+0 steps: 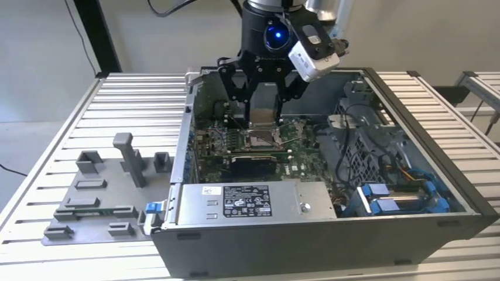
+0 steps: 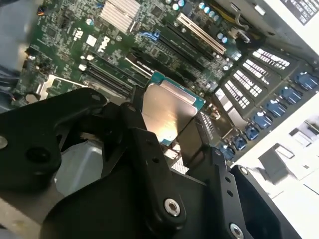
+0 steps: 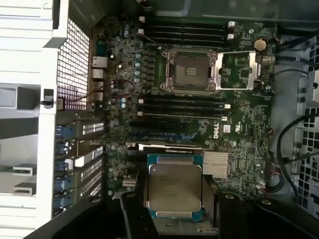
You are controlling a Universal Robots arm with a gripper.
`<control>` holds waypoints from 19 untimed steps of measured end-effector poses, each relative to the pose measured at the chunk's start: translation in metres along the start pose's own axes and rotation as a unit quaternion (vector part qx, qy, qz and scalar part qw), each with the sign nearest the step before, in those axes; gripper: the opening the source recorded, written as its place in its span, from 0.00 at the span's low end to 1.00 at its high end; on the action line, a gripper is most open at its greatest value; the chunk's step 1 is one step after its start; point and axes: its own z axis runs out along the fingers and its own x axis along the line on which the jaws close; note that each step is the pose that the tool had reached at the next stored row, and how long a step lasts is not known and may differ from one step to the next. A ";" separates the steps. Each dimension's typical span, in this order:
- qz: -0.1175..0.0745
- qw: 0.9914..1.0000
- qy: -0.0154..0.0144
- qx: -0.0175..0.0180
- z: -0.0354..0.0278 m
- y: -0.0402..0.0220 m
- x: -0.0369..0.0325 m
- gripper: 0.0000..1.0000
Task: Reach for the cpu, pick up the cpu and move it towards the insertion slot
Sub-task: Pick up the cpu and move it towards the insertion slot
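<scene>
My gripper (image 3: pixel 174 204) is shut on the cpu (image 3: pixel 174 185), a small square chip with a pale silver top and a teal-green edge. Black fingers (image 2: pixel 149 149) press on two opposite sides of the cpu (image 2: pixel 169 112). The insertion slot (image 3: pixel 191 72) is a metal-framed socket with a dark centre on the green motherboard, its cover plate folded open beside it. In the first wrist view the chip hangs above the board some way short of the socket, with memory slots between them. In the exterior view the gripper (image 1: pixel 264 120) hovers inside the open computer case just above the insertion slot (image 1: pixel 262 139).
The case walls (image 1: pixel 187 117) enclose the board. A grey power supply (image 1: pixel 242 202) sits at the case front, with blue drive connectors (image 1: pixel 399 196) and cables on the exterior view's right. A grey fixture plate (image 1: pixel 102 187) with blocks lies on the slatted table at the left.
</scene>
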 end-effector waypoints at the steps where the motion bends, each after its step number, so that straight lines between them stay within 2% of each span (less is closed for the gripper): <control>1: 0.000 1.000 0.000 0.000 0.0000 -0.0001 -0.0027 0.00; 8: 0.000 1.000 0.000 0.000 -0.0001 -0.0006 -0.0182 0.00; 17: 0.000 1.000 0.000 0.000 -0.0001 -0.0006 -0.0193 0.00; 19: 0.006 1.000 0.000 0.000 -0.0001 -0.0006 -0.0194 0.00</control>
